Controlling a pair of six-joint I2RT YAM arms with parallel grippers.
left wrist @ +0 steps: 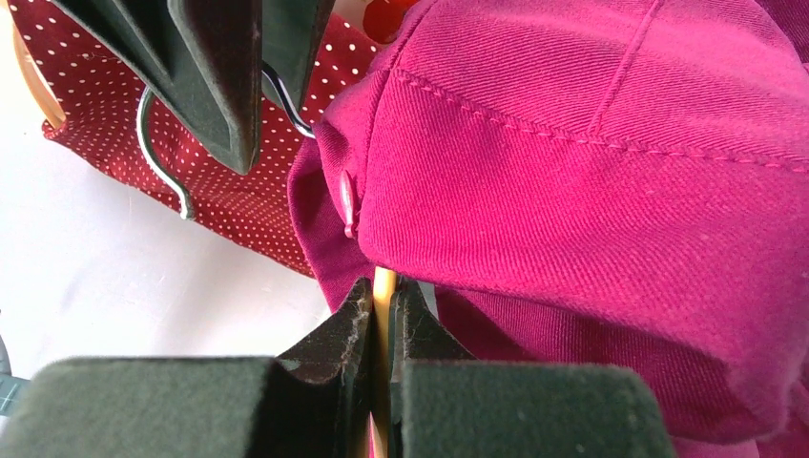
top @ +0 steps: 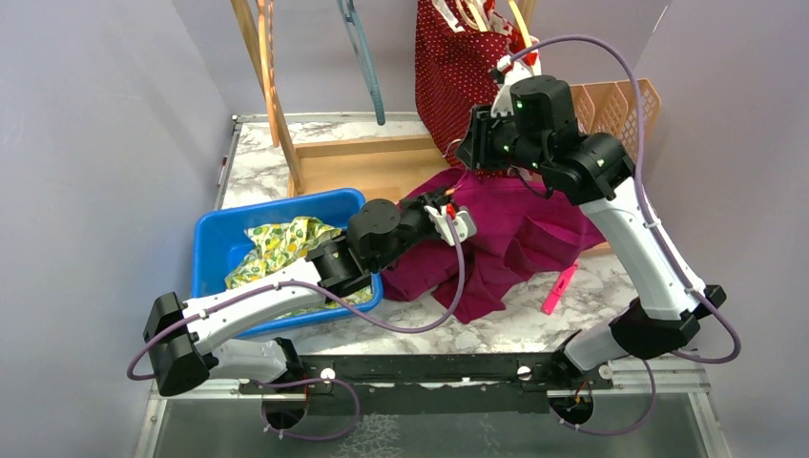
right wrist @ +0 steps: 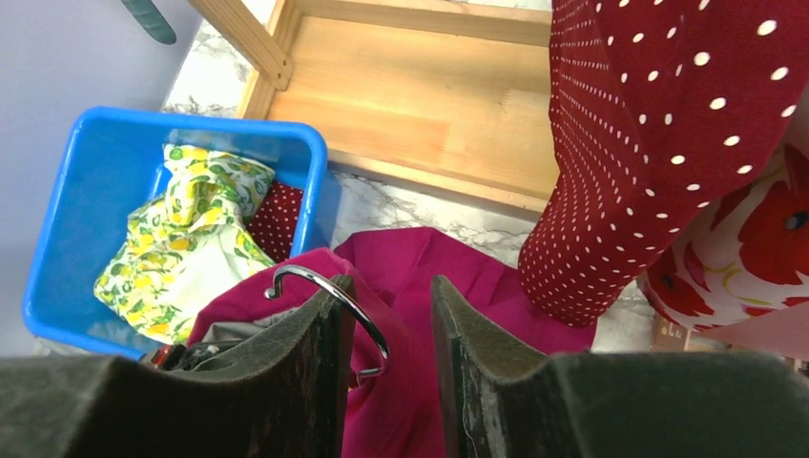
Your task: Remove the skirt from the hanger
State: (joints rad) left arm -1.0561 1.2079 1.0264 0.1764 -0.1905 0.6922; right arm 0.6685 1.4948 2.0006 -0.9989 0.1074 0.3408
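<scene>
The magenta skirt (top: 510, 239) hangs from its hanger above the table in the top view and fills the left wrist view (left wrist: 591, 172). My left gripper (top: 456, 218) is shut on the pale wooden hanger bar (left wrist: 383, 279), which runs under the skirt's waistband. The hanger's metal hook (right wrist: 329, 286) curves over one finger of my right gripper (right wrist: 389, 286) into the gap between its jaws. That gripper is open and hovers above the skirt's far edge (top: 474, 143). The hook also shows in the left wrist view (left wrist: 157, 153).
A blue bin (top: 215, 239) holding yellow-green floral cloth (top: 281, 243) sits at the left. A red polka-dot garment (top: 453, 67) hangs from the wooden rack (top: 363, 153) behind. A tan basket (top: 615, 105) stands at the back right. A pink clip (top: 560, 288) lies near the skirt.
</scene>
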